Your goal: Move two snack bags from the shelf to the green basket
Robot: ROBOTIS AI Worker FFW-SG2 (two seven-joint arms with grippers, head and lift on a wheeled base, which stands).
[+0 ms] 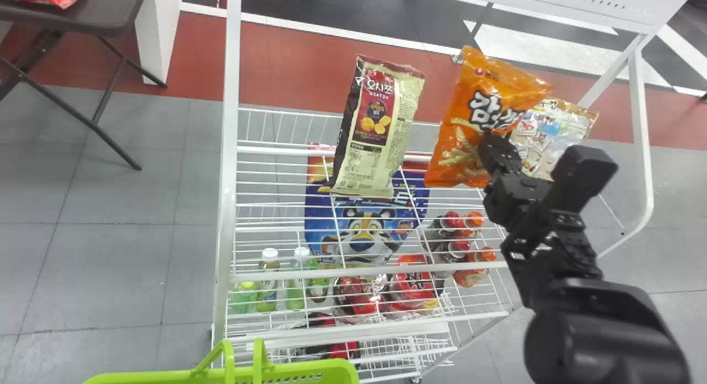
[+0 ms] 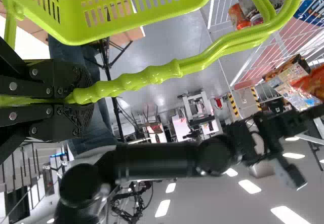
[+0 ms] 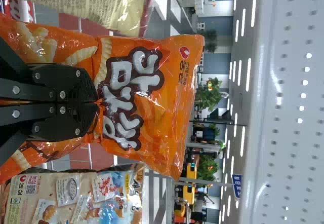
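We record an orange snack bag (image 1: 456,143) with white, dark-edged lettering, a cream bag (image 1: 400,113) with a maroon panel, a lime-green basket (image 1: 331,367), a white shelf (image 1: 228,152) and red-banded grey floor (image 1: 127,207).

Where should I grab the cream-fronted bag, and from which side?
The cream-fronted bag is probably best pinched at mid-height from the front: it stands upright, tall and narrow, its broad face towards the robot. The right tool must first release the orange bag.

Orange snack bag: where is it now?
Head view, right of centre: the orange snack bag is in the right gripper, between the maroon-and-cream bag and the beige bag.
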